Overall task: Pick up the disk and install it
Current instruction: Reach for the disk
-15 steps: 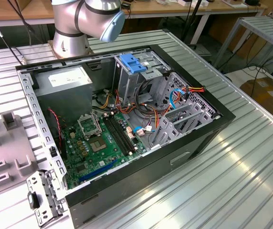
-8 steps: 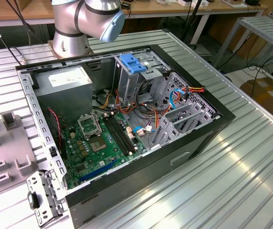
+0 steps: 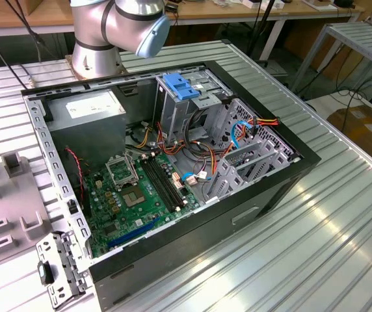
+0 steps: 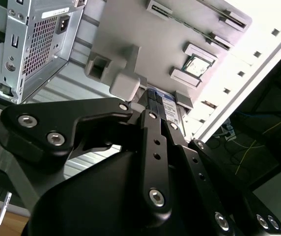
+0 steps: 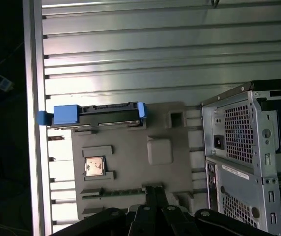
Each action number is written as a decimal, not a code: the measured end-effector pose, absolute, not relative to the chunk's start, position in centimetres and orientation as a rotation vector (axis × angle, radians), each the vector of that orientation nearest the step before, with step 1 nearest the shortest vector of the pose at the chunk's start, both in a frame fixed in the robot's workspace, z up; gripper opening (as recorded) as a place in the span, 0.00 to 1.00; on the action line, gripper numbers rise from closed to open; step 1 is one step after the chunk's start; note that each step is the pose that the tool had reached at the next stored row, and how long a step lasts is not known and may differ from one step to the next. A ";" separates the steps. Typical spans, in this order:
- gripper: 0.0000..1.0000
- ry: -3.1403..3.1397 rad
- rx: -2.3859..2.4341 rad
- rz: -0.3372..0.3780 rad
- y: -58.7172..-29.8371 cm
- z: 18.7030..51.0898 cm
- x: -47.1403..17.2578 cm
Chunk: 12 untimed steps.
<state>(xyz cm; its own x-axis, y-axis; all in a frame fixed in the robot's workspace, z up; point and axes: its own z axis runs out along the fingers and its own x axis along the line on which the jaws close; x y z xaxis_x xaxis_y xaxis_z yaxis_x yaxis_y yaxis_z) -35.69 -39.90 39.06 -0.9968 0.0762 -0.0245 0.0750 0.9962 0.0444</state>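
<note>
Arm: silver tubes, light-blue joint cap. Jaws: matte black links, silver screw heads.

Open ribbed table beside the disk, grey holder on its other side, computer case close by

lighting across the three views

exterior view: even, diffuse light from above. the ribbed metal table carries a soft sheen along its grooves, and the robot arm shows pale highlights on its rounded shell. the inside of the computer case is darker, with deep shade against the power supply. second wrist view: strong glare washes one end of the grey tray and the table edge to white; the black gripper lies in shade, with small glints on its screw heads. first wrist view: dim overall; one margin falls to near black, bright streaks run along the table ribs, and a white patch glares beside the tray.
</note>
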 end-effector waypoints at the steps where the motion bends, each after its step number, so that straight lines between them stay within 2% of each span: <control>1: 0.11 3.112 0.118 0.068 -39.9 39.1 -35.8; 12: 0.11 3.113 0.118 0.068 -39.9 39.0 -36.7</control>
<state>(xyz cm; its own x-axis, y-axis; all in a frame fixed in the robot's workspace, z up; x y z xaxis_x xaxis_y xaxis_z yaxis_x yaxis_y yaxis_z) -36.68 -39.89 39.03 -0.9968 0.0762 -0.0244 0.0751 0.9962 0.0443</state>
